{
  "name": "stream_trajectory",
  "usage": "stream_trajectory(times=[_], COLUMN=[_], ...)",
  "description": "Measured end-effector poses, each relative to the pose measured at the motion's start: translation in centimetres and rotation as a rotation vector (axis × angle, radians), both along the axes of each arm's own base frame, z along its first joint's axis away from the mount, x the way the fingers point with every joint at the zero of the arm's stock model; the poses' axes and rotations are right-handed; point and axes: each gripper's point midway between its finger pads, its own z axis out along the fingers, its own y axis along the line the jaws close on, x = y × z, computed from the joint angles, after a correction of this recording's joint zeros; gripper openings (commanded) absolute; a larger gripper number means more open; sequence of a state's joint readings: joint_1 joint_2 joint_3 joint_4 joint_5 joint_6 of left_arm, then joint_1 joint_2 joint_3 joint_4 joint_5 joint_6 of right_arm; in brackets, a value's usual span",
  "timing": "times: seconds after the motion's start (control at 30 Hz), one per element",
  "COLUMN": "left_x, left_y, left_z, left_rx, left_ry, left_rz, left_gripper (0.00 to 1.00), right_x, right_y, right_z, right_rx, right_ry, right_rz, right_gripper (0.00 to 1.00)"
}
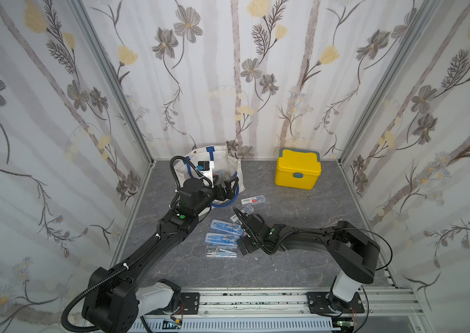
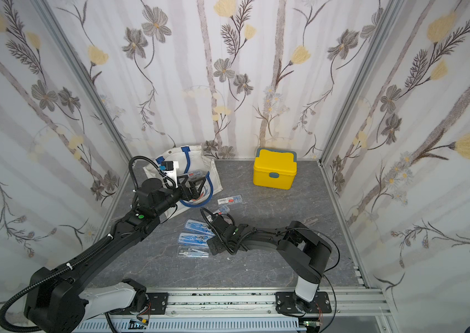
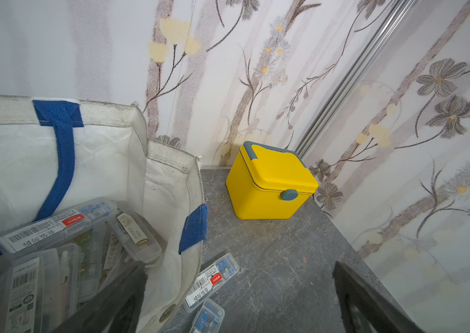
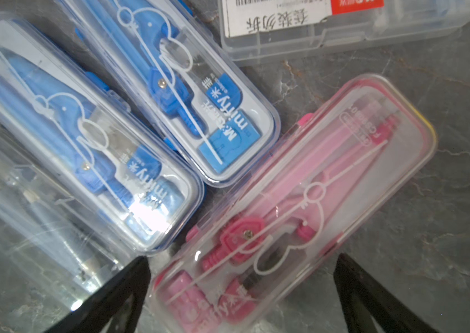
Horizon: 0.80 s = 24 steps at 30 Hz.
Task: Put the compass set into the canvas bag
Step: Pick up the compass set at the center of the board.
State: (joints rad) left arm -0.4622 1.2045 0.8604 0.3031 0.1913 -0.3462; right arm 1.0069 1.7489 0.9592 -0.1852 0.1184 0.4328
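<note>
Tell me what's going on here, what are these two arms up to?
Two robot arms are packing compass sets into a canvas bag. Several cases already lie inside it. The left gripper is open and empty at the bag's mouth. The right gripper is open above a pink set on the table, holding nothing yet. Two blue sets lie beside the pink one.
</note>
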Motion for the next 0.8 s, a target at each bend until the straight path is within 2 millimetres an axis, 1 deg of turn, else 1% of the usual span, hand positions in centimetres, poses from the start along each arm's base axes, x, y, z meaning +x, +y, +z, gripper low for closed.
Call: stream_trajectory(times=[0.13,0.2,0.37,0.47,0.5,0.53,0.6,0.8], left_x=[0.1,0.1,0.1,0.1,0.1,0.1,0.1,0.5], left_y=[0.0,0.0,0.0,-0.1,-0.2,-0.2,-0.3,-0.5], left_z=[-0.2,-0.3,-0.6,-0.5,-0.5,-0.5,-0.6,-1.1], left_rx=[0.002,0.001,0.002,-0.004,-0.008,-0.013,-0.022,-0.041], left_ry=[0.004,0.003,0.005,-0.003,-0.004,-0.003,0.005,0.034], left_rz=[0.0,0.0,-0.001,-0.004,-0.005,-0.008,-0.01,-0.009], left_gripper=[1.0,1.0,1.0,1.0,1.0,1.0,1.0,1.0], right_x=[0.0,0.0,0.7,1.1,1.2,1.2,1.4,2.4], right_y=[-0.1,-0.6,-2.6,-3.7,-3.8,-3.7,-3.6,-4.1], right_z=[-0.3,-0.5,-0.7,-0.7,-0.7,-0.7,-0.7,-0.7], right_rx=[-0.005,-0.019,-0.041,-0.042,-0.039,-0.036,-0.026,-0.004], right_ry=[0.009,0.005,0.008,0.01,0.011,0.014,0.016,0.027], right_rz=[-0.011,-0.027,-0.086,-0.11,-0.113,-0.102,-0.087,-0.09], right_gripper=[0.99,0.97,0.86,0.85,0.83,0.78,0.65,0.62])
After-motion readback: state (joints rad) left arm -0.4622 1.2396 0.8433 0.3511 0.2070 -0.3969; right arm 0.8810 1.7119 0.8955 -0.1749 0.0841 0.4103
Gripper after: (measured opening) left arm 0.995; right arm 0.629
